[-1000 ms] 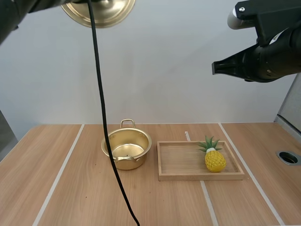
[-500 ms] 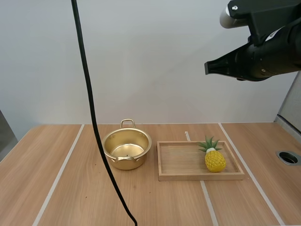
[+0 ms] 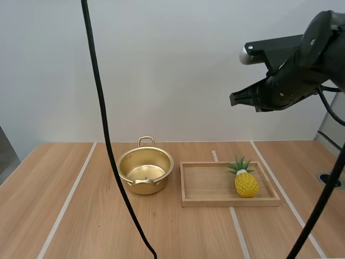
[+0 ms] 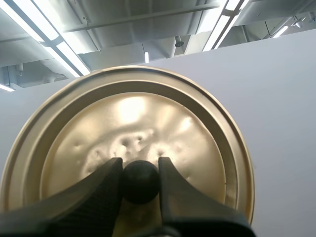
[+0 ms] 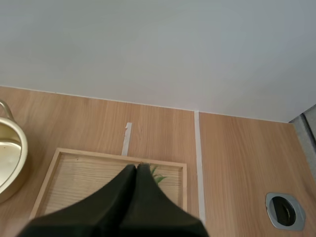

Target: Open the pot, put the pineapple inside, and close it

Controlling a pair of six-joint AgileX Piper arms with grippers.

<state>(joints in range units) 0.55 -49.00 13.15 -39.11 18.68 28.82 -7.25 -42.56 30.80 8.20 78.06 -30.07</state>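
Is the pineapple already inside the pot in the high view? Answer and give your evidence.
No: the pineapple lies in the wooden tray, apart from the lidless pot beside it.

The pot (image 3: 145,172) is shiny gold metal; the lid (image 4: 148,113) is the same shiny metal, with little dents; its knob (image 4: 140,181) is smooth and black; the tray (image 3: 226,202) is pale wood with fine lines; the pineapple (image 3: 246,184) looks bumpy and a bit glossy; the table (image 3: 81,216) is smooth wood.
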